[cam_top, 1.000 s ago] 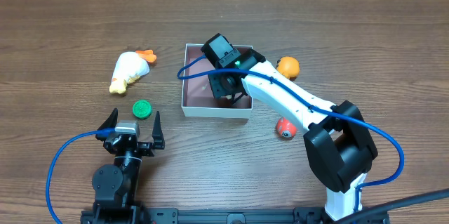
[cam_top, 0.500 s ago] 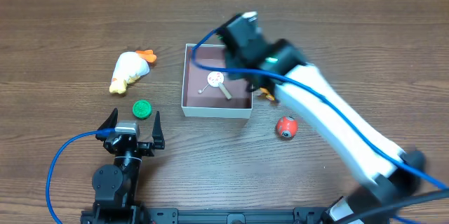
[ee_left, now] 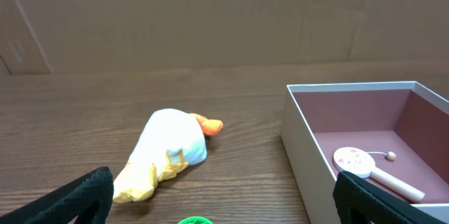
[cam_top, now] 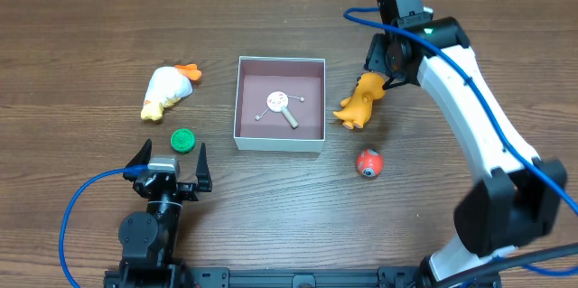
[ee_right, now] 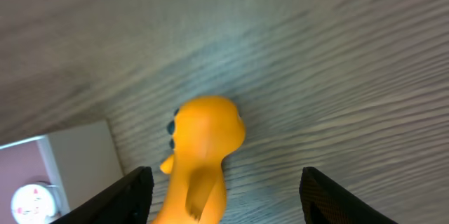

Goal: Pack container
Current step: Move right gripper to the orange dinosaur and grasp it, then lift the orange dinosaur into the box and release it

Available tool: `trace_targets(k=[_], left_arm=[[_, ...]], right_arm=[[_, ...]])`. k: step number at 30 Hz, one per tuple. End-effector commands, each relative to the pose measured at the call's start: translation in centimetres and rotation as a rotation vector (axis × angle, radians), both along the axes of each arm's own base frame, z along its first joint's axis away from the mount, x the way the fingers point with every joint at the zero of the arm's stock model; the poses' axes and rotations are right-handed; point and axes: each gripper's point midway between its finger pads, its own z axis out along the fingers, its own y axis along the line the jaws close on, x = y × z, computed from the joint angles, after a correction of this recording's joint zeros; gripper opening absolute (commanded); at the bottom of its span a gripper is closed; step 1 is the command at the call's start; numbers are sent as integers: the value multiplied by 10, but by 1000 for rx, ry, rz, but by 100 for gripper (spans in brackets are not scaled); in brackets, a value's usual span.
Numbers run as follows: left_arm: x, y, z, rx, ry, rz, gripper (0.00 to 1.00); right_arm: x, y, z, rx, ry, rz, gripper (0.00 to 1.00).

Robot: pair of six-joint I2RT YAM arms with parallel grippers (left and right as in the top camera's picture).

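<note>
The container (cam_top: 240,98) is a square white-walled box with a pink-brown inside, at the table's middle. A small white drum rattle (cam_top: 279,102) lies in it. An orange dinosaur toy (cam_top: 359,102) lies just right of the box. My right gripper (cam_top: 385,64) is open and hovers above the toy's far end; in the right wrist view the toy (ee_right: 204,147) lies between and below the spread fingers (ee_right: 125,197). My left gripper (cam_top: 170,156) is open and empty near the front edge, facing the green cap.
A white and yellow plush duck (cam_top: 166,91) lies left of the box, also in the left wrist view (ee_left: 165,154). A green cap (cam_top: 183,140) sits in front of it. A red ball with an eye (cam_top: 368,162) lies front right of the box.
My right arm has swung out of the container and to the right, over the orange toy. The rattle now lies uncovered in the box. The left arm has not moved.
</note>
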Motion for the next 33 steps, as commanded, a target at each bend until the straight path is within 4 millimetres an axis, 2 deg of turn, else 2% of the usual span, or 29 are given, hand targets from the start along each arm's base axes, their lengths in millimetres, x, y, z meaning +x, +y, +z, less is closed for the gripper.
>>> trace_targets(k=[1, 8, 13, 15, 16, 17, 19, 22, 25, 27, 29, 30, 33], left_arm=[[0, -1, -1, 18, -6, -9, 100], [0, -1, -1, 18, -6, -9, 100], [0, -1, -1, 18, -6, -9, 100], [0, -1, -1, 18, -6, -9, 100], [0, -1, -1, 18, -6, -9, 100], [0, -1, -1, 18, -6, -9, 100], [0, -1, -1, 18, -6, -9, 100], [0, -1, -1, 18, -6, -9, 100], [0, -1, -1, 18, -6, -9, 100], [0, -1, -1, 18, -6, -9, 100], [0, -1, -1, 18, -6, -9, 100], [0, -1, -1, 18, -6, -9, 100], [0, -1, -1, 18, -6, -9, 100]], right_arm=[[0, 19, -28, 86, 75, 34, 72], [-8, 34, -84, 141, 233, 32, 74], [-20, 32, -109, 134, 326, -25, 73], [-23, 32, -114, 132, 332, -24, 61], [-24, 31, -116, 130, 336, -24, 46], [-26, 31, -120, 129, 342, -24, 24], [-30, 29, -125, 126, 351, -26, 4], [-33, 28, -126, 118, 363, -11, 4], [-30, 21, -112, 87, 333, -5, 4], [-24, 13, -89, 51, 281, -14, 4], [-20, 7, -60, 27, 219, -19, 4], [-17, 6, -38, 27, 175, -13, 4], [-17, 11, 15, 53, 65, 18, 4]])
